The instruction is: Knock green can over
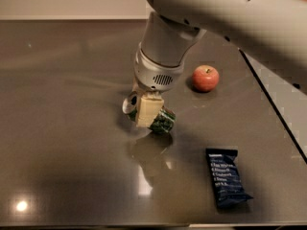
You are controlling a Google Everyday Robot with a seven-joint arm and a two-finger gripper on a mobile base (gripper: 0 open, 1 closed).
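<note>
The green can (pixel 162 120) is tilted in my gripper just above the dark table (pixel 67 143), with its silver top (pixel 129 103) facing left. My gripper (pixel 147 113) comes down from the big white arm (pixel 165 51) and sits around the can, covering its middle. The can's green body shows mostly at the lower right of the gripper.
A red apple (pixel 206 77) stands to the right behind the can. A dark blue snack bar wrapper (pixel 226 177) lies at the front right. The table's right edge (pixel 273 104) runs diagonally, with a lighter surface beyond it.
</note>
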